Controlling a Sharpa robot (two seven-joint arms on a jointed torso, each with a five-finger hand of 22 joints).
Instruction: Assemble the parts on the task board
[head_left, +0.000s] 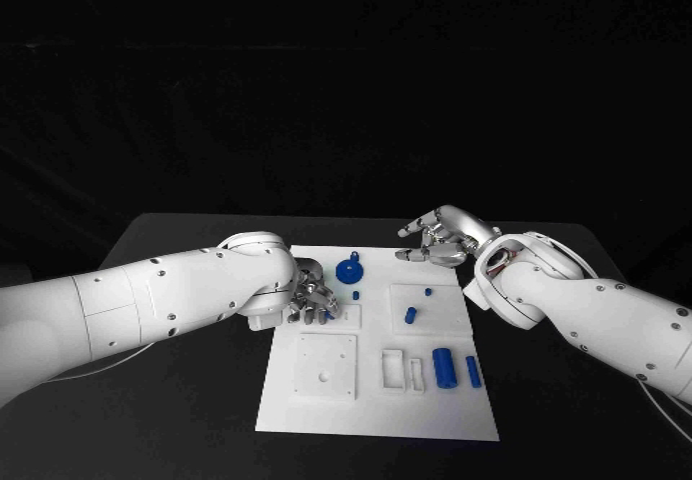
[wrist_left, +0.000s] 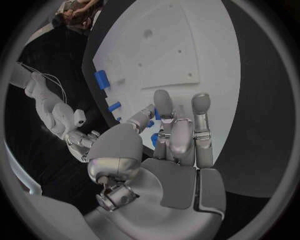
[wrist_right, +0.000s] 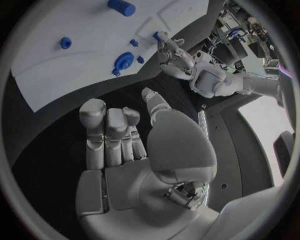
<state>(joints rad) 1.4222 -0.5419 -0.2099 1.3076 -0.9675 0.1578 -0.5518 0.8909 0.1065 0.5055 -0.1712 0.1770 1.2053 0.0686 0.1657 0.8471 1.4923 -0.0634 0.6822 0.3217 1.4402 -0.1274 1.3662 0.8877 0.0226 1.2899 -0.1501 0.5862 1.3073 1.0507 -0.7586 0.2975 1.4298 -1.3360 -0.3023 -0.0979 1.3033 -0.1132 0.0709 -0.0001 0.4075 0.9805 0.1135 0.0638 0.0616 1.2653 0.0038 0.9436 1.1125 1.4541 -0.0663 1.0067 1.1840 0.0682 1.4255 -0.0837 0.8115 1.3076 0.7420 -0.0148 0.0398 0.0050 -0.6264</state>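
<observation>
Resting on a black worktop (head_left: 188, 400), a white task board (head_left: 378, 420) carrying small blue parts. Far left of board: left robot hand (head_left: 312, 300), palm down, fingers pressed together over a raised white block, blue showing between fingertips; grasp impossible to confirm. Just beside it, a blue round knobbed part (head_left: 351, 269). Mid-board: two small blue pegs (head_left: 418, 304) in a square block. Nearer edge: two blue cylinders (head_left: 454, 368) lying on their sides. Far right corner: right robot hand (head_left: 437, 242) above the worktop, fingers loosely curled, holding nothing.
</observation>
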